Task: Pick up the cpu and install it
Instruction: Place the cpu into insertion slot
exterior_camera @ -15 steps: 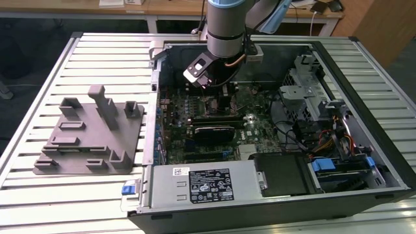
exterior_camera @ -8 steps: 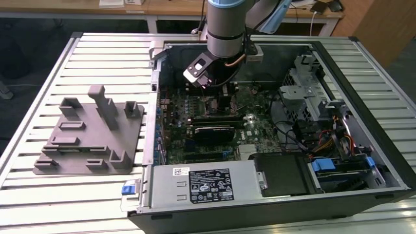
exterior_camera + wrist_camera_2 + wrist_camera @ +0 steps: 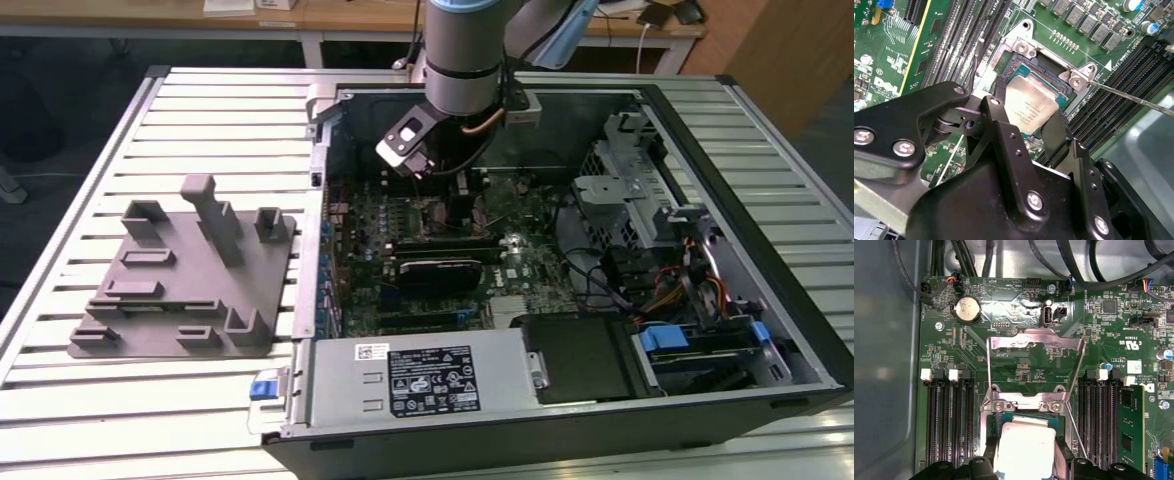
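Two black fingers (image 3: pixel 1000 97) of the robot's hand (image 3: pixel 1026 111) are drawn in against opposite edges of the cpu (image 3: pixel 1031 105), pinching it between them. The cpu, a flat silver square on a green backing, is over the open socket (image 3: pixel 1046 62) of the green motherboard (image 3: pixel 899 40). Whether it is fully seated or held just above cannot be told.

In the first wrist view the cpu (image 3: pixel 1024 450) lies between the tips of the hand (image 3: pixel 1027 461). Just beyond it, the socket's metal cover plate (image 3: pixel 1035 342) stands swung up and open. A thin metal lever (image 3: pixel 1075 432) slants off beside the socket. Black memory slots (image 3: pixel 946 422) run on either side, with one green memory stick (image 3: pixel 1129 425) fitted. Farther on, a round coin battery (image 3: pixel 967 308) sits near the board's edge, below black cables (image 3: pixel 960 252).

The exterior view takes in the wider scene. The grey arm (image 3: pixel 463 40) reaches down into an open computer case (image 3: pixel 534 450) lying on its side on a ribbed metal tabletop (image 3: pixel 200 110). A grey power supply (image 3: pixel 414 380) lies along the case's edge nearest that camera. On the exterior view's left, well apart from the case, rests a grey plastic plate with upright posts (image 3: pixel 187 290). Wooden desks (image 3: pixel 347 15) stand behind.
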